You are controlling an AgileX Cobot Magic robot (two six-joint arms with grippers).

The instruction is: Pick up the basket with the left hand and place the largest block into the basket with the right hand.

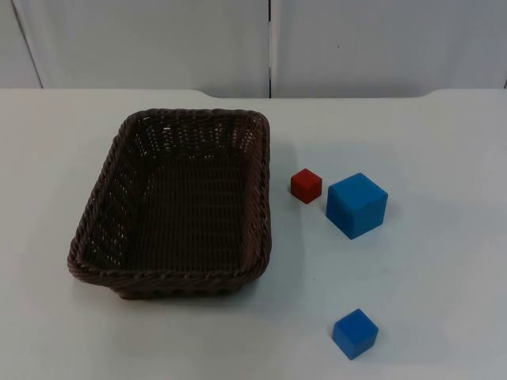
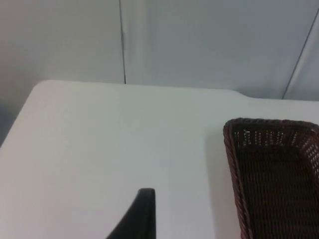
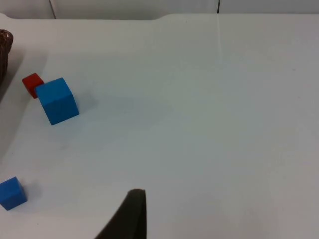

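1. Top view gives you the brown wicker basket (image 1: 176, 207) resting on the white table (image 1: 428, 277), toward its left half, open side up and with nothing inside.
2. You find three blocks to the right of the basket, all sitting flat on the table.
3. Your large blue block (image 1: 356, 205) stands nearest the middle of that group, and it is the biggest of the three.
4. You see the small red block (image 1: 306, 185) just beside the large blue block, between it and the basket's right wall; whether the two blocks touch cannot be told.
5. You have a small blue block (image 1: 355, 333) well apart from the other two, closer to the table's near edge.
6. Your left gripper (image 2: 142, 214) hangs above bare table, with one corner of the basket off to its side; one black fingertip shows, so you cannot tell how its jaws stand.
7. Your right gripper (image 3: 130, 215) hangs over open table, with all three blocks and a sliver of the basket's rim off to its side; its jaws cannot be judged either.
8. You see the grey partition wall (image 1: 158, 43) behind the table's far edge.
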